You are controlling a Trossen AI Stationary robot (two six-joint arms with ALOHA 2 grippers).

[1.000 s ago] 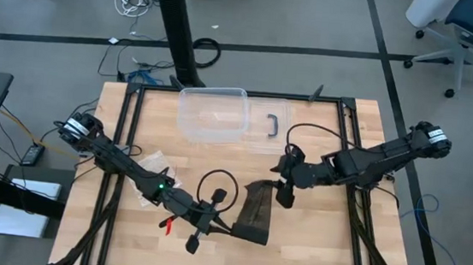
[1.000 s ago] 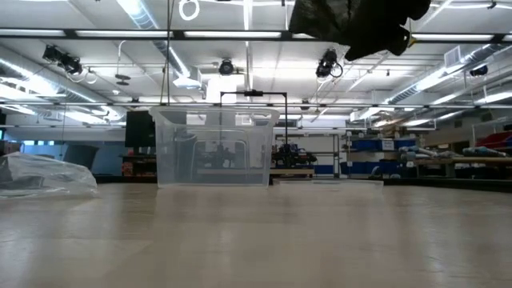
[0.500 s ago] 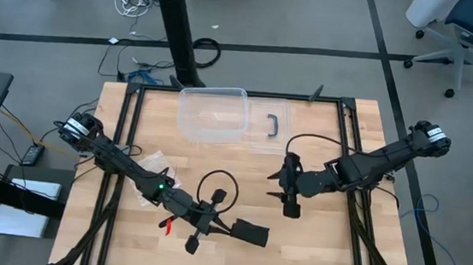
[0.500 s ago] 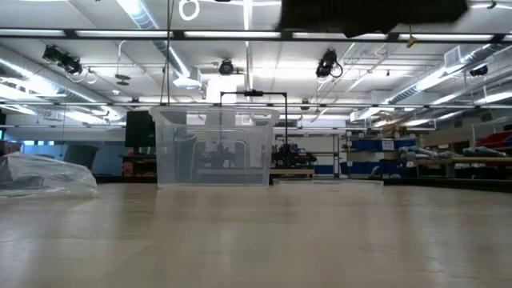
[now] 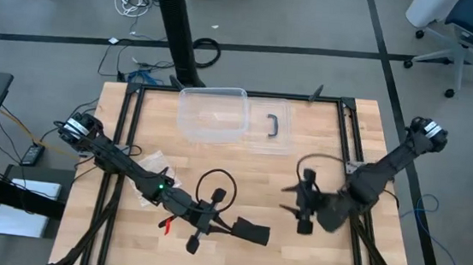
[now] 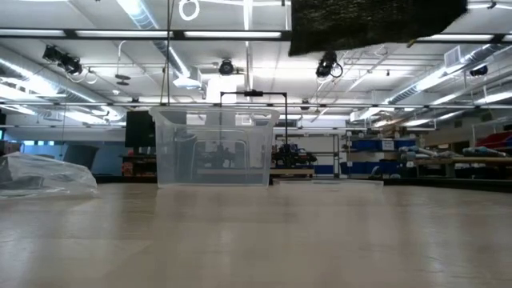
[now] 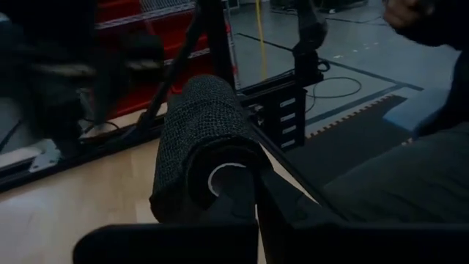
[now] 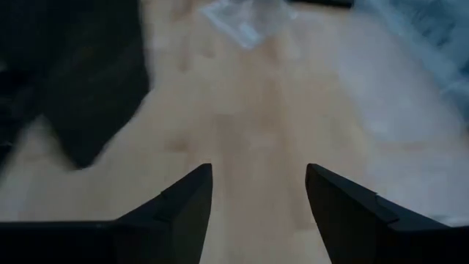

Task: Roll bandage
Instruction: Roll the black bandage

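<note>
The bandage [image 5: 252, 232] is a compact black roll [image 7: 201, 139] with a pale core, held above the table near its front edge. It shows as a dark mass at the top of the low view [image 6: 376, 20]. My left gripper [image 5: 226, 227] is shut on it and points toward the table's right. To the right of the roll, apart from it, my right gripper [image 5: 294, 210] is open; the right wrist view shows only bare wood between its fingers [image 8: 256, 198]. My left gripper meets the roll at its near end, by the pale core [image 7: 223, 176]. Its shut fingers [image 7: 245, 209] come in nearly level from the table's left, along the roll's axis. The fingers hide the place of contact. The roll is lifted clear of the table and sticks out beyond the fingers.
A clear plastic box [image 5: 212, 113] stands at the far middle, its lid with a black handle [image 5: 273, 125] beside it. A crinkly clear bag [image 5: 152, 164] lies by the left arm. Bare wood lies between the two grippers and the box.
A loose length of bandage that reached from the roll toward my right gripper has gone, and only the compact roll remains at my left gripper. My right gripper has swung toward the table's near right and rolled about its own axis.
</note>
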